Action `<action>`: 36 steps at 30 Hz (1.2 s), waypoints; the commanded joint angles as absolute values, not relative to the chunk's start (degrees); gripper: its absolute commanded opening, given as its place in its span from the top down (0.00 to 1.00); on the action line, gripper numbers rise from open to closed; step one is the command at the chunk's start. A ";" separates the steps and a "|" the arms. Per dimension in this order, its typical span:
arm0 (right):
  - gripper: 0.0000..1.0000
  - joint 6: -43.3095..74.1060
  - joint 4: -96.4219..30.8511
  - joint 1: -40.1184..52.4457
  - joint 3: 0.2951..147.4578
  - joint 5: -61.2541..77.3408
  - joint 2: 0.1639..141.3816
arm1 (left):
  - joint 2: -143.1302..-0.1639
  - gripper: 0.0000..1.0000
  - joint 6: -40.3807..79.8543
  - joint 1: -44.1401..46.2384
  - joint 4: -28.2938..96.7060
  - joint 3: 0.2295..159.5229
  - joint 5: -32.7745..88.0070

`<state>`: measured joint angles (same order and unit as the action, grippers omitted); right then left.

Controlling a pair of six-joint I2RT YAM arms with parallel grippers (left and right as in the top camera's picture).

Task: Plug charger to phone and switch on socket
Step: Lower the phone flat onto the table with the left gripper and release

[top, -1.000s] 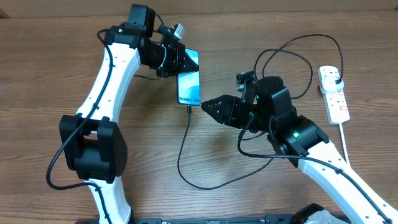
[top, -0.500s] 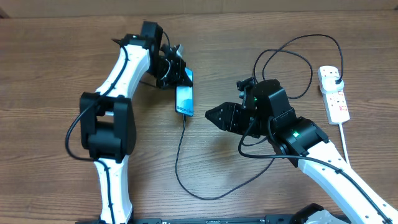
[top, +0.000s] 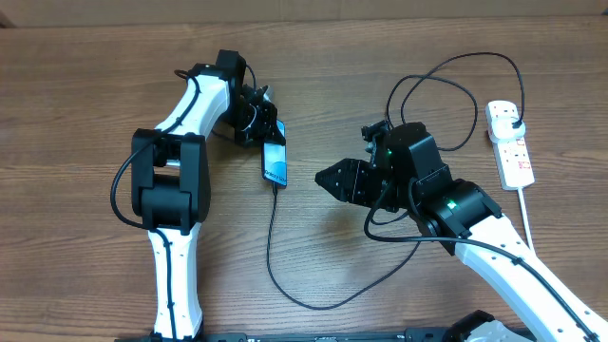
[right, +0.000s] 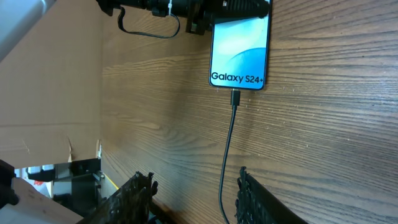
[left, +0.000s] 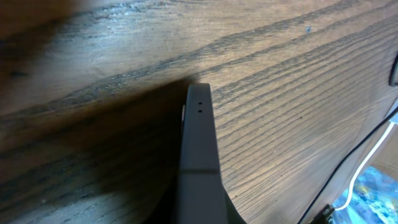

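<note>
The left gripper (top: 264, 133), clamped on the phone (top: 275, 160), has moved it left and, it seems, lower, upper middle of the frame, charger (right: 235, 99) plugged in; the right gripper (top: 328, 178) waits with fingers apart, so only the socket (top: 510, 142) switch, far right, is left

left gripper (top: 270, 131) clamped | right gripper (top: 328, 178) jaws apart, pointing left

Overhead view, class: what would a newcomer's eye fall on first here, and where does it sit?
The lit phone, upper middle, is gripped by the left claw, with the black charger plugged into its lower edge and looping below. The open right claw points at it from the right, apart; the white socket lies at the far right edge.
</note>
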<state>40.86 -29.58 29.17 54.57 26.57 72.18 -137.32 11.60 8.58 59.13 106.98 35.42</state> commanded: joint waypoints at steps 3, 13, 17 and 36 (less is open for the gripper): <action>0.53 39.99 -29.26 28.86 54.65 25.96 72.25 | -138.15 0.92 12.45 8.64 59.55 106.98 29.56; 0.53 39.99 -29.28 28.86 54.65 25.98 72.25 | -138.15 0.85 12.45 8.64 59.57 106.98 29.54; 0.53 39.99 -29.30 28.86 54.65 25.96 72.25 | -138.15 0.73 12.43 8.64 59.59 106.96 29.54; 0.52 39.99 -29.30 28.86 54.65 25.98 72.25 | -138.15 0.58 12.43 8.64 61.34 106.96 20.32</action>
<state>40.66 -29.61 29.17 54.57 26.57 72.18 -136.51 12.01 8.64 60.75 107.85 30.89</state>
